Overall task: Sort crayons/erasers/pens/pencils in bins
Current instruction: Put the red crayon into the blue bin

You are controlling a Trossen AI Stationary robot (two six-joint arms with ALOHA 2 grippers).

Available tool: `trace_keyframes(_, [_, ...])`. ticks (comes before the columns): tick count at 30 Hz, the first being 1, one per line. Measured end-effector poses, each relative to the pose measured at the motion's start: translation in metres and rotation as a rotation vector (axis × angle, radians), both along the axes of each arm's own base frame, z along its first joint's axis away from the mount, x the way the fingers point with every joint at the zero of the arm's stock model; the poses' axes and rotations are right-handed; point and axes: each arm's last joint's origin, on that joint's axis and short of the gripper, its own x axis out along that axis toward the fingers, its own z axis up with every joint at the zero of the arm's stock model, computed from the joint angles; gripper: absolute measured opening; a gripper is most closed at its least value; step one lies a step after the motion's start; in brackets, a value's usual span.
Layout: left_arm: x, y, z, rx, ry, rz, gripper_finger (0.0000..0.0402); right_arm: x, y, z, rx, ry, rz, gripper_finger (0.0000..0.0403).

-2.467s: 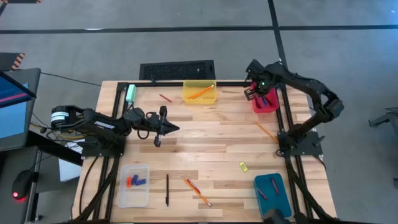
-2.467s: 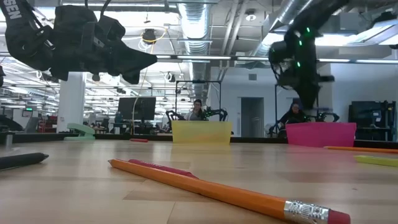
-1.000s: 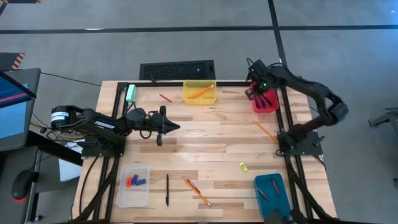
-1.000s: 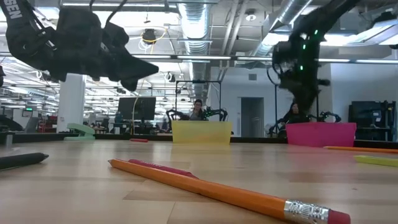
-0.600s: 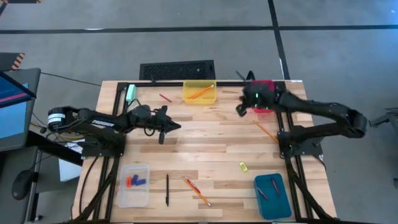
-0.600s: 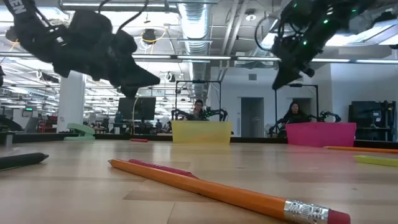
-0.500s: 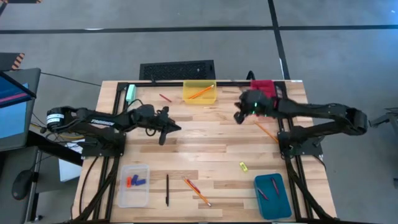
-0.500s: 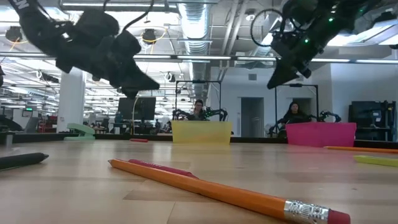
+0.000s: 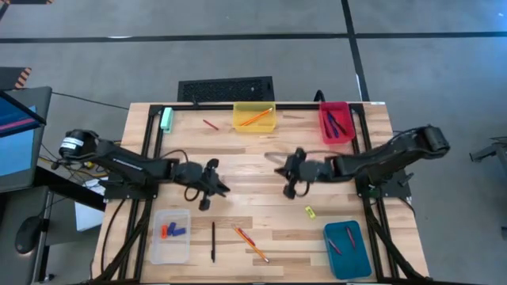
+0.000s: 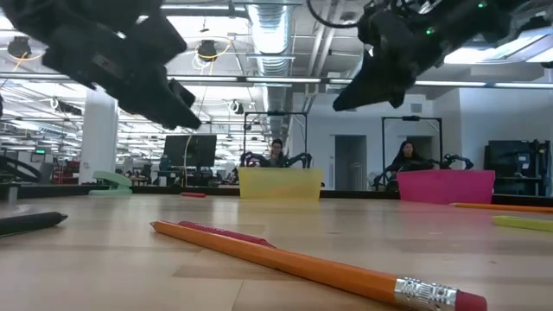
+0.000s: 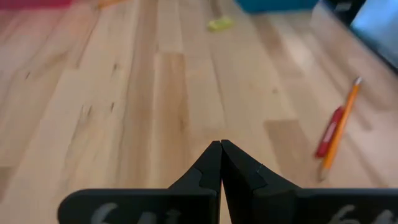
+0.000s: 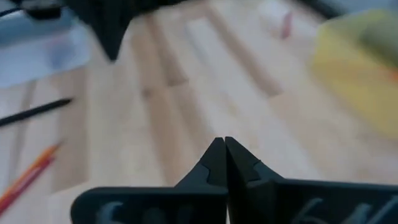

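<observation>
**High view: both claws closed and empty over the middle of the tabletop**

High view gives you the left claw (image 9: 205,192) over the wood left of centre, its fingers pressed together on nothing; your left wrist view confirms the tips (image 11: 221,163) meet with bare planks below. The right claw (image 9: 290,179) hangs right of centre, also closed and empty, its tips (image 12: 224,160) touching in the right wrist view. The two claws are apart, facing each other across the middle of the tabletop (image 9: 253,158).

Look to the far edge for the yellow bin (image 9: 254,118), which holds an orange pencil (image 9: 257,118), and the red bin (image 9: 336,123) at the far right, holding dark pens (image 9: 331,123). A short red crayon (image 9: 210,124) lies loose just left of the yellow bin, and a pale-green block (image 9: 167,119) sits at the far left.

On the near side you have the clear bin (image 9: 171,235) at the left with blue and red-orange erasers (image 9: 174,230) in it, a black pen (image 9: 212,241) just right of it, then an orange pencil (image 9: 254,248) lying beside a red crayon (image 9: 244,235). The teal bin (image 9: 346,248) sits at the near right with thin red sticks in it. A yellow eraser (image 9: 310,211) lies loose on the wood between the right claw and the teal bin.
</observation>
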Motion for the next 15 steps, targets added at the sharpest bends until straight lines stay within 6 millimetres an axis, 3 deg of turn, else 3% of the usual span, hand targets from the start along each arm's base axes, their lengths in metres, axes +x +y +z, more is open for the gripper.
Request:
trace_keyframes(6, [-0.015, -0.018, -0.011, -0.067, -0.132, -0.007, 0.0, 0.016, 0.053, -0.016, 0.029, 0.043, 0.058, 0.0003])
trace_keyframes(15, [-0.022, -0.03, -0.016, -0.004, -0.145, -0.05, 0.0, 0.059, 0.125, -0.029, 0.123, 0.079, 0.094, 0.0003])
